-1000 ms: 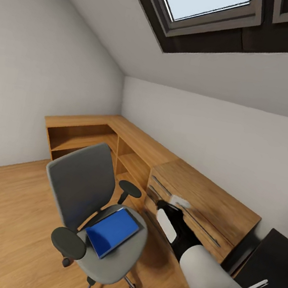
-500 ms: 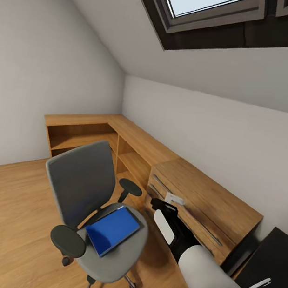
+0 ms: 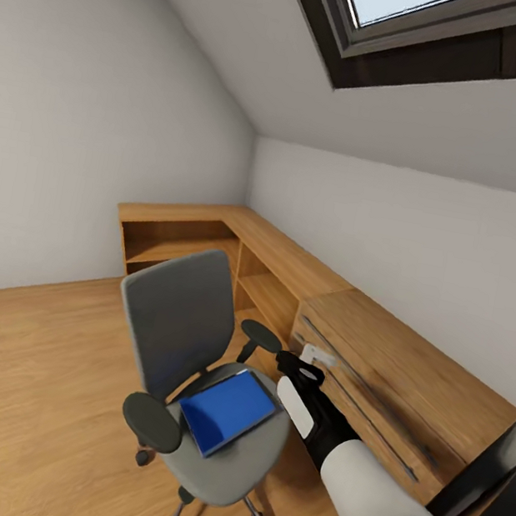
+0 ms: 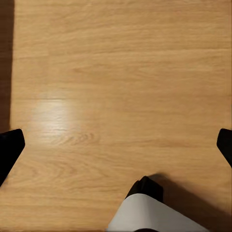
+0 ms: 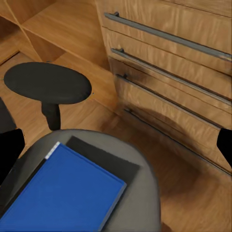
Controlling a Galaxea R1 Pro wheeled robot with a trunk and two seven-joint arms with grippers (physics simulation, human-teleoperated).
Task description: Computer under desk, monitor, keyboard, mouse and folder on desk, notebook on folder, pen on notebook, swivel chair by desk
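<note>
Folder (image 3: pixel 227 411): bright blue, thin, lay flat on seat of swivel chair (image 3: pixel 234 465), one corner toward right gripper (image 3: pixel 299 368), just below and beside it in head view. In right wrist view, folder (image 5: pixel 60 195) lay close under the fingers, pale page edge visible along one short side, dark shadow strip beside it on the grey seat.

Swivel chair: grey padded back upright, two black oval armrests, chrome base legs on casters seen from head only. Right wrist view gave one armrest (image 5: pixel 48 82) on its black post, beyond the folder.

Right gripper: hung above far edge of seat, between chair and light wooden drawer unit (image 3: pixel 403 392). Both black fingertips sat at opposite edges of the wrist picture, spread wide, nothing between them.

Light wooden drawer unit: just past the gripper, long grey bar handles (image 5: pixel 169 36) plain in right wrist view, thin lines from head.

Wooden shelving (image 3: pixel 210 241): open compartments along wall corner, farther from gripper, behind chair.

Left gripper (image 4: pixel 116 145): fingertips wide apart, empty, over bare wooden floor (image 4: pixel 116 72); white rounded part with black end at near edge.

Skylight (image 3: pixel 421 7): in sloped ceiling, head view.
</note>
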